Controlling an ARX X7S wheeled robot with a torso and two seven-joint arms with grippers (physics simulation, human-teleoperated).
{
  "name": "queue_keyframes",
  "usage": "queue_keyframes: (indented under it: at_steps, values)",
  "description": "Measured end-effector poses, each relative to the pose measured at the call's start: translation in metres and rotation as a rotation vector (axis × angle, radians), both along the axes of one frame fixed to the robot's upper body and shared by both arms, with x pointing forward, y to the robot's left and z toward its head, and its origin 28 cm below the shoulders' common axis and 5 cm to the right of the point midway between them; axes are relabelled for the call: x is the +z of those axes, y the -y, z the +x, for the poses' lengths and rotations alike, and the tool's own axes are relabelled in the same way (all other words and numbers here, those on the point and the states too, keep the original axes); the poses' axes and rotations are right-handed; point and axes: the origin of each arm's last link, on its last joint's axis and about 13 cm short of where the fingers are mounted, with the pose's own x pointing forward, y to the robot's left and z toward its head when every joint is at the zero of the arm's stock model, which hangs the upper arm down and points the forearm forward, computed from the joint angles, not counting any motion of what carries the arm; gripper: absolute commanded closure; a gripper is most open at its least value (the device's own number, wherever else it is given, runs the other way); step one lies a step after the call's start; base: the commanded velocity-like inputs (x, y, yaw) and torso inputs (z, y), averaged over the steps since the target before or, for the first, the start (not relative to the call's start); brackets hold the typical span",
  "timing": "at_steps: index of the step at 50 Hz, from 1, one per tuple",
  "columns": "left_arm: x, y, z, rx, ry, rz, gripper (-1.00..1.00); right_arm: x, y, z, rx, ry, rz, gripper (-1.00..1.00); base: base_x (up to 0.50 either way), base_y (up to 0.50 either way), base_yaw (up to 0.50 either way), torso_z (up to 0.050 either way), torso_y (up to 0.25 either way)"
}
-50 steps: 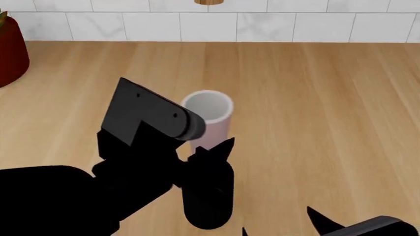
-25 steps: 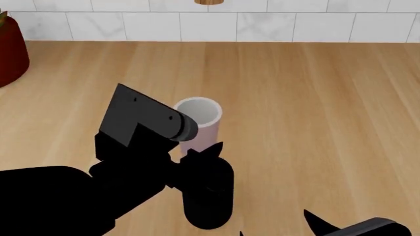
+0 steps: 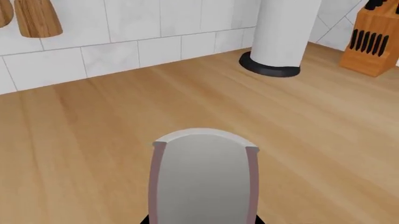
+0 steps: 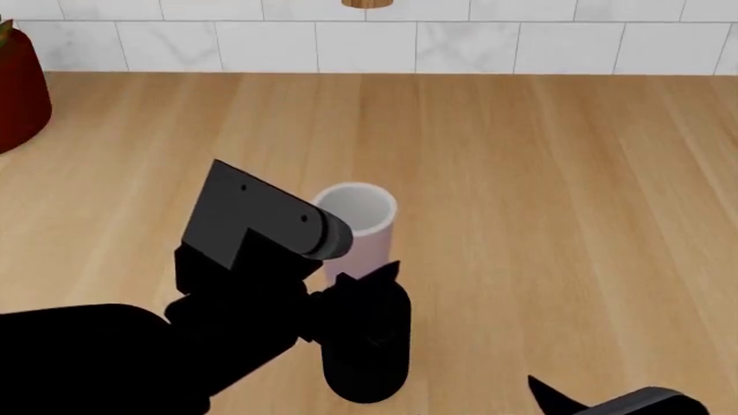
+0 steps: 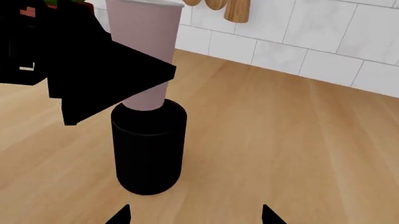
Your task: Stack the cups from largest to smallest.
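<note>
Left gripper (image 5: 134, 77) grips pink tumbler (image 5: 146, 51) (bottom inside black mug (image 5: 148, 151))

no text, label, brand, number or sign could be read in any view; the pink tumbler (image 5: 145, 56), the black mug (image 5: 148, 149), the wall tiles (image 3: 112, 56) and the knife block (image 3: 374, 39) all showed plain surfaces.

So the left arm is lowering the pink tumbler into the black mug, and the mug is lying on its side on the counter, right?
Not quite. The black mug stands upright on the counter; the right wrist view shows the pink tumbler entering its open top. The rest is right.
</note>
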Motion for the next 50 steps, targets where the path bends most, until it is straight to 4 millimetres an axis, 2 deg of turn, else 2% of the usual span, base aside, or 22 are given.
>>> queue_keyframes:
  at_steps: [19,20,41,50]
  values:
    - [-0.007,0.001,-0.002,-0.004,-0.014,-0.006,1.0,-0.004,0.0,0.0,0.006,-0.011,-0.012,-1.0,0.0,0.0,0.0,0.0,0.0]
    - [-0.007,0.001,-0.002,-0.004,-0.014,-0.006,-1.0,-0.004,0.0,0.0,0.006,-0.012,-0.013,-1.0,0.0,0.0,0.0,0.0,0.01]
    - [-0.004,0.0,-0.002,0.01,0.001,-0.016,-1.0,-0.005,0.0,-0.001,0.015,-0.018,-0.021,-1.0,0.0,0.0,0.0,0.0,0.0]
    - [0.01,-0.005,-0.014,0.005,0.019,-0.029,-1.0,-0.005,-0.001,0.0,0.012,-0.019,-0.02,-1.0,0.0,0.0,0.0,0.001,0.0]
